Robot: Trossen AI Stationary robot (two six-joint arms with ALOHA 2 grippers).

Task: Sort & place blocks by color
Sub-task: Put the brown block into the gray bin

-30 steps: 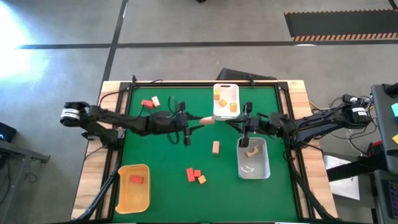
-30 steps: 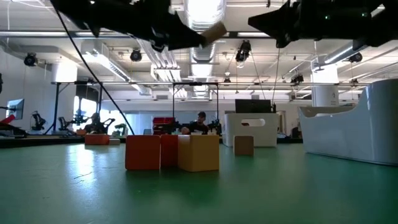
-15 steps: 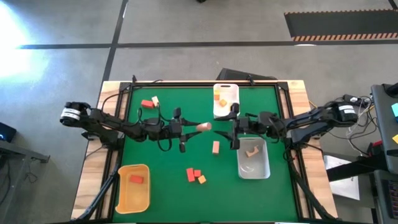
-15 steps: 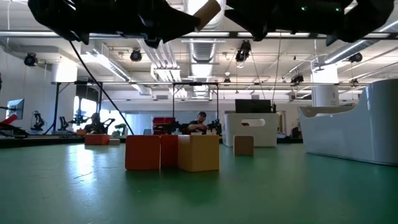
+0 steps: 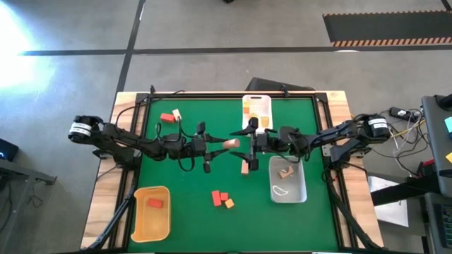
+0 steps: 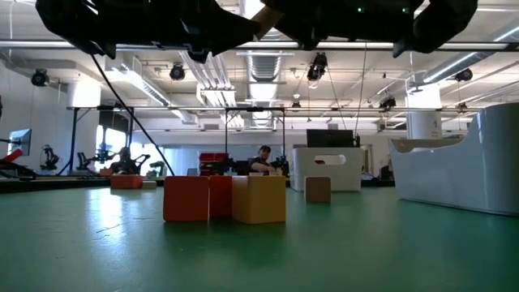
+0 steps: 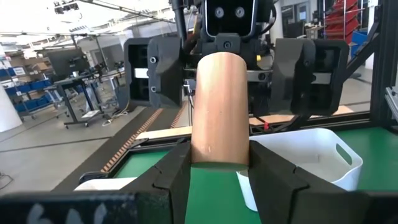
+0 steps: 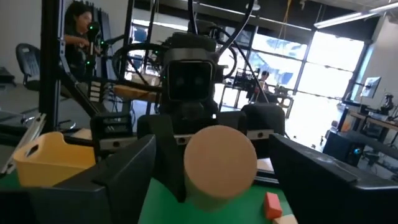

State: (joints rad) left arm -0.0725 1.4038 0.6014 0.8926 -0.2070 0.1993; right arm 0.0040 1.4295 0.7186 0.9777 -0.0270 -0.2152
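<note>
My left gripper [image 5: 220,144] is above the table's middle, shut on a pale tan round bar [image 5: 230,143]. My right gripper [image 5: 248,142] faces it from the right, open. Its fingers [image 7: 149,74] stand on either side of the bar's free end [image 8: 221,163] without touching it. Loose blocks lie on the green mat. A tan one [image 5: 244,167] is below the grippers. Two red ones and an orange one [image 5: 222,199] lie nearer the front. A red and a tan one [image 5: 169,116] are at the far left. My left gripper pinches the tan bar's rear end [image 7: 217,152] between its two fingers [image 7: 177,171]. The fingers come level from the table's left and lie along the bar. The bar sticks out level toward the right gripper, lifted clear of the mat.
A yellow tray [image 5: 141,224] at the front left holds a red block. A white tray [image 5: 267,104] at the far middle holds orange blocks. A clear tray [image 5: 300,189] at the right holds tan pieces. The low view shows red and orange blocks [image 6: 223,199] close up.
My right gripper has moved from above the clear tray toward the table's left, up to the bar's free end, and has opened. My left gripper has moved a little toward the front with the bar, which stays level and clear of the mat.
</note>
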